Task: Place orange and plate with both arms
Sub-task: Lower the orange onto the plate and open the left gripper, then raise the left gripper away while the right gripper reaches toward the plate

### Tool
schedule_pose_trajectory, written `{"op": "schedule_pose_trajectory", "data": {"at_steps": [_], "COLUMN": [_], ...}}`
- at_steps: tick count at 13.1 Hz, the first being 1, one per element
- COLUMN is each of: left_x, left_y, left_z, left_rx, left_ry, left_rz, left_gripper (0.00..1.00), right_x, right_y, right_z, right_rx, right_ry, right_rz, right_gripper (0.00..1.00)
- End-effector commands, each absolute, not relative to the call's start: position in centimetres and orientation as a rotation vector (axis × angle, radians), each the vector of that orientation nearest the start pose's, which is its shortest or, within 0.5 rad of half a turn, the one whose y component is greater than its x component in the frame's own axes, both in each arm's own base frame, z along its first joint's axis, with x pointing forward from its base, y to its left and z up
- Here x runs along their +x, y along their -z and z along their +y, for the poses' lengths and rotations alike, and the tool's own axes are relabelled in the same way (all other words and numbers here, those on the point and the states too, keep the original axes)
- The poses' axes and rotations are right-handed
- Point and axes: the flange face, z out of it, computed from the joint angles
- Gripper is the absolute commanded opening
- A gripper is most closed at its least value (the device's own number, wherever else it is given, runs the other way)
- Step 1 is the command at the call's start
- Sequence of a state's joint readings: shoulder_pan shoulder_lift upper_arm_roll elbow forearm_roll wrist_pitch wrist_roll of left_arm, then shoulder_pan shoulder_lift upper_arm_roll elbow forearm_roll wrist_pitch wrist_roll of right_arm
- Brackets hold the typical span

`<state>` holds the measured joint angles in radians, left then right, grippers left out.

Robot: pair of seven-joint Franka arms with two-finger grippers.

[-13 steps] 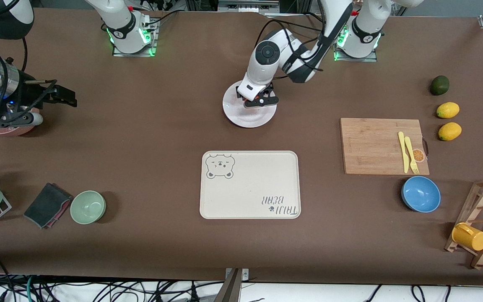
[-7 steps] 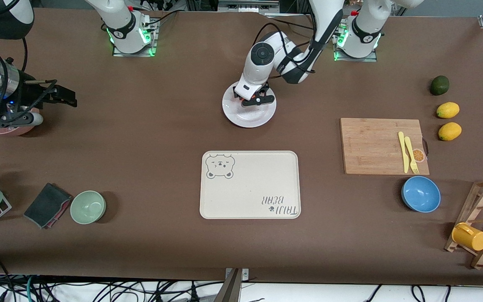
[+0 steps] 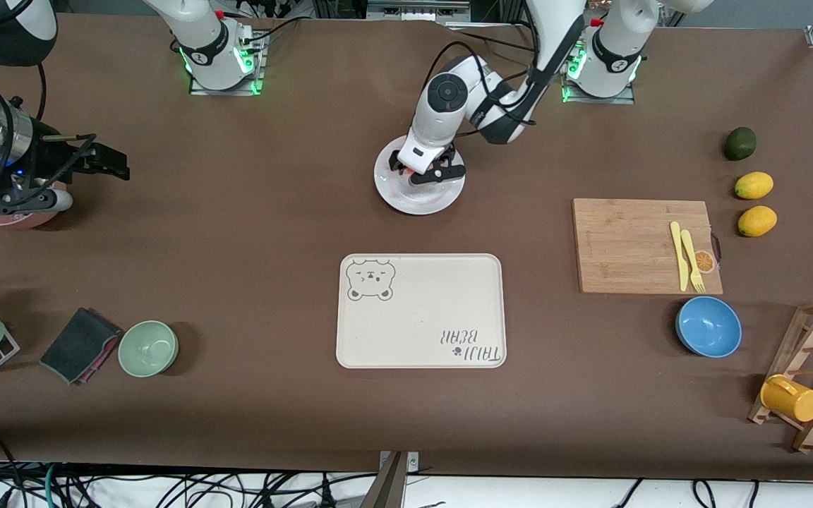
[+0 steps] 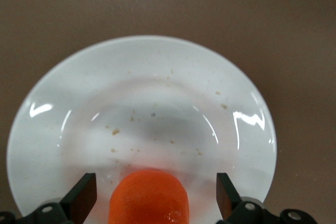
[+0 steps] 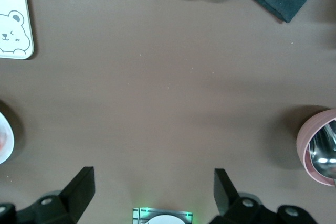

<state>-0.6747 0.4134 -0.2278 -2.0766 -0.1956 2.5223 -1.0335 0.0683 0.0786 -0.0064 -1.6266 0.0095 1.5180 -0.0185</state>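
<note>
The white plate (image 3: 420,202) lies on the table between the two arm bases, farther from the front camera than the cream tray. The orange (image 4: 149,196) rests in the plate's (image 4: 157,77) well, mostly hidden under the hand in the front view. My left gripper (image 3: 423,169) is low over the plate and open (image 4: 153,195). Its fingers (image 4: 83,195) stand either side of the orange with a gap on each side. My right gripper (image 3: 18,203) waits open (image 5: 152,192) and empty above a pink bowl at the right arm's end.
A cream bear tray (image 3: 420,310) lies nearer the front camera than the plate. A cutting board (image 3: 625,247) with yellow cutlery, a blue bowl (image 3: 708,326), lemons (image 3: 754,185) and a rack stand toward the left arm's end. A green bowl (image 3: 147,348), a cloth and the pink bowl (image 5: 315,145) stand at the right arm's end.
My left gripper has shifted a little over the plate toward the right arm's end and settled lower. The right arm has not moved.
</note>
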Motion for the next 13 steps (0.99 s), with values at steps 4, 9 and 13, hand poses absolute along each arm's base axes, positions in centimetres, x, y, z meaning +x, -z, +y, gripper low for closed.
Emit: {"op": "schedule_pose_trajectory", "data": {"at_steps": [4,9,13], "left_x": [46.4,53.7,56.5], "left_y": [-38.2,-45.3,-50.5], "left_z": [-33.0,-21.3,-13.0], "left_rx": [-3.278,-3.33,-3.212], "left_ry": [-0.134,-0.046,-0.047], "left_rz": [-0.567,-0.349,-0.077], "left_gripper": [1.0,1.0,1.0], "right_x": [55.9,56.0,56.5], "right_y": [-55.9,-55.6,-52.6], "right_z": [4.4,4.9,8.1], "right_rx": [-3.106,-3.108,-3.113], "right_ry": [-0.281,-0.288,-0.4], "right_rz": [-0.161,-0.154,-0.258], "right_gripper": [1.0,1.0,1.0]}}
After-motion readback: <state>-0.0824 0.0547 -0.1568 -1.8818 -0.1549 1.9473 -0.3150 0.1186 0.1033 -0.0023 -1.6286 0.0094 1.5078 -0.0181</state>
